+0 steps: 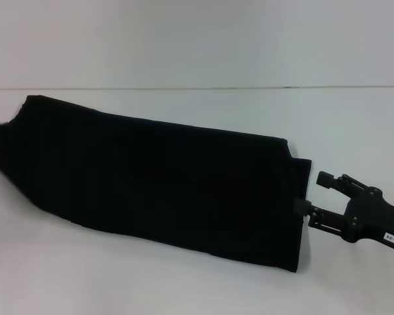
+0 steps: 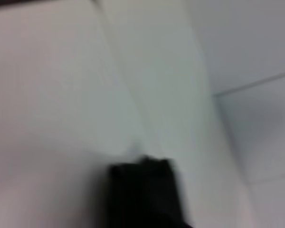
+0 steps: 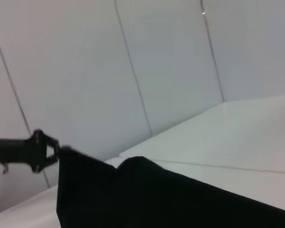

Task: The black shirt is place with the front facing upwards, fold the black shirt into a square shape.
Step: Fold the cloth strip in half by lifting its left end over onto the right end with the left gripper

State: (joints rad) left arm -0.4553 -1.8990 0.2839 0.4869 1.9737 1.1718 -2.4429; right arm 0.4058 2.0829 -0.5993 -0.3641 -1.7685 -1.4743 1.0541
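The black shirt (image 1: pixel 151 184) lies on the white table (image 1: pixel 184 282) in the head view, folded into one long dark strip. It runs from the upper left of the frame down to the lower right, and it fills most of the middle. No print shows on it here, only plain black cloth. At the lower right end a second layer of cloth sticks out a little past the top layer. The right gripper (image 1: pixel 306 211) is at the lower right of the frame, right at that end of the shirt. Its lower finger hovers above the shirt's edge, and its other finger (image 1: pixel 328 179) points out just beside the cloth, a bit higher up (so it is spread apart, not pinching). In the right wrist view the shirt (image 3: pixel 147 194) fills the bottom of the frame as a dark hump, and the left gripper (image 3: pixel 59 149) shows at the middle left, pinched tight on a corner of the cloth and holding it up off the table. The left wrist view shows only a blurry black shape (image 2: pixel 145 194) at the bottom middle against pale wall panels, and I cannot tell what it is.
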